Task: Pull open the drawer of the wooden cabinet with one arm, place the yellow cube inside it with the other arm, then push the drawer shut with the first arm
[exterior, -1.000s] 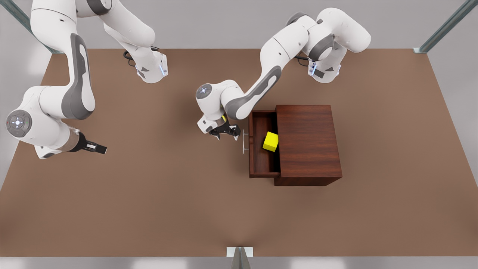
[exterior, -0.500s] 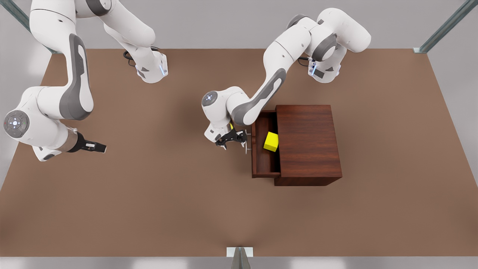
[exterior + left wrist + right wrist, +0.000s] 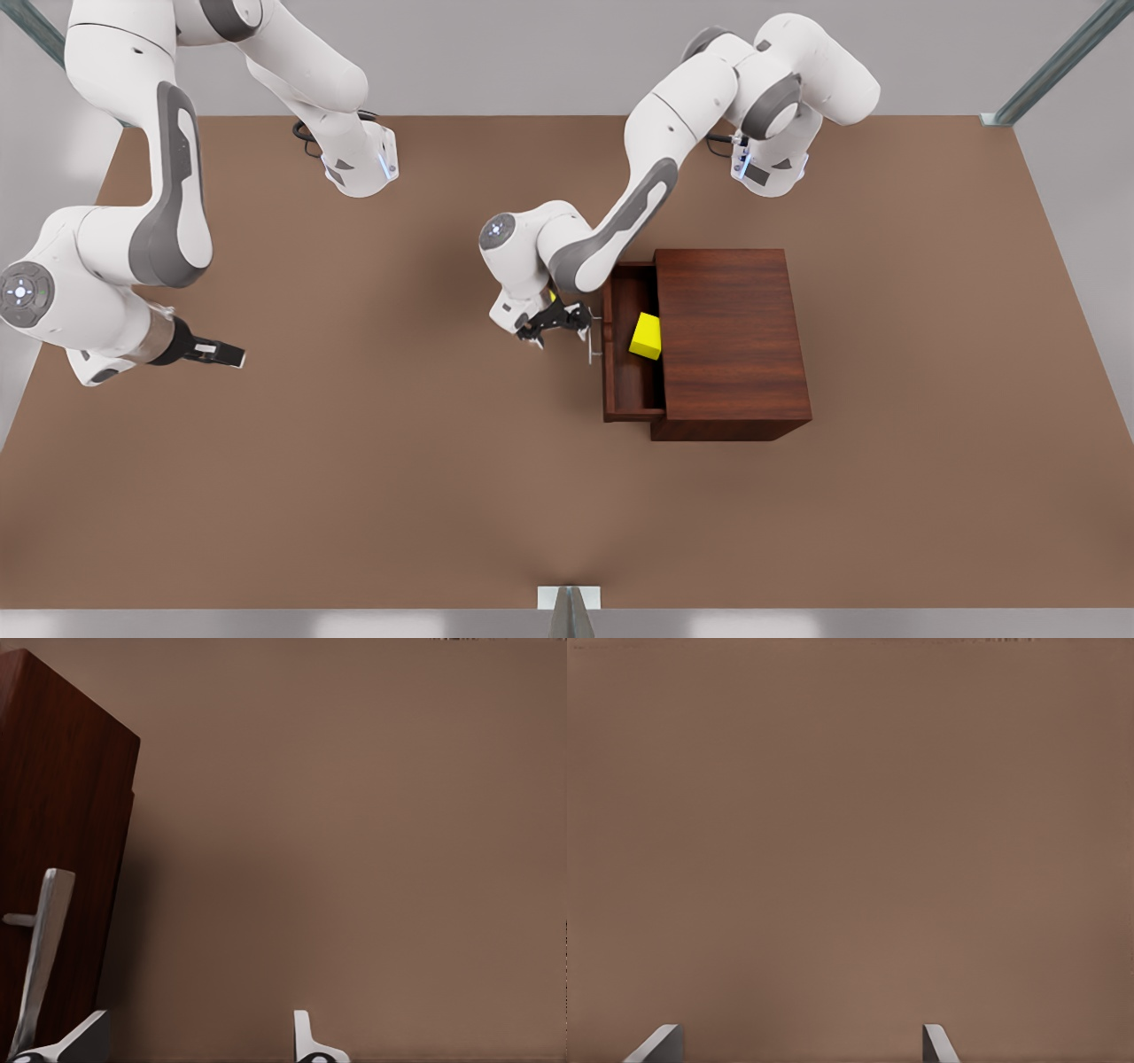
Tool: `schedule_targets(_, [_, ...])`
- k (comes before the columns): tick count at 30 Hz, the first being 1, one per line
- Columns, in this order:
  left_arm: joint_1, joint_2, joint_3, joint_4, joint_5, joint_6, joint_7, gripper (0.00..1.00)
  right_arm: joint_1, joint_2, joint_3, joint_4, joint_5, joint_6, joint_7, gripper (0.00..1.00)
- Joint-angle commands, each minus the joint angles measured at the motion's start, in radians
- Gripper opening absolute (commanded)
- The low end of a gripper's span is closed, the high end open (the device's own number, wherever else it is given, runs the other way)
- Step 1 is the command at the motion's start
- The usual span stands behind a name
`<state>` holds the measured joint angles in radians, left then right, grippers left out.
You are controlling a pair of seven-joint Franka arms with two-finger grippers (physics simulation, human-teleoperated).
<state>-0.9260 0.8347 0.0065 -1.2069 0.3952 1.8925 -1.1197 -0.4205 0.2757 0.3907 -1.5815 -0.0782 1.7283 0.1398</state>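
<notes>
Front view alone shows yellow cube (image 3: 646, 335) in drawer (image 3: 630, 384); left pincer (image 3: 558, 324) spread empty.

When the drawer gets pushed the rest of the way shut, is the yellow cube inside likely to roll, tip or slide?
Rolling seems unlikely: the yellow cube has flat faces. It may slide or twist slightly, since it lies loose and askew on the drawer floor. It should stay contained, as the drawer's walls surround it while the left gripper presses the handle.
</notes>
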Motion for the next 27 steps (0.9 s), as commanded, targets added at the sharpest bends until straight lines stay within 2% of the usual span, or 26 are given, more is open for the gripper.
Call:
schedule_targets(1, [-0.001, -0.009, 0.0, -0.003, -0.001, -0.026, -0.022, 1.0, 0.0, -0.001, 0.0, 0.001, 0.0, 0.002, 0.02, 1.0])
schedule_targets(12, [0.038, -0.028, 0.003, -0.005, 0.004, -0.044, 0.038, 1.0, 0.003, -0.001, 0.004, 0.001, -0.005, -0.004, 0.018, 1.0])
schedule_targets(22, [0.078, -0.055, 0.033, -0.083, 0.004, -0.046, 0.112, 1.0, 0.008, 0.002, 0.007, 0.001, -0.011, -0.006, 0.02, 1.0])
schedule_targets(27, [0.079, -0.057, 0.044, -0.083, 0.004, -0.066, 0.135, 1.0, 0.037, 0.007, 0.01, 0.0, -0.112, -0.03, 0.026, 1.0])
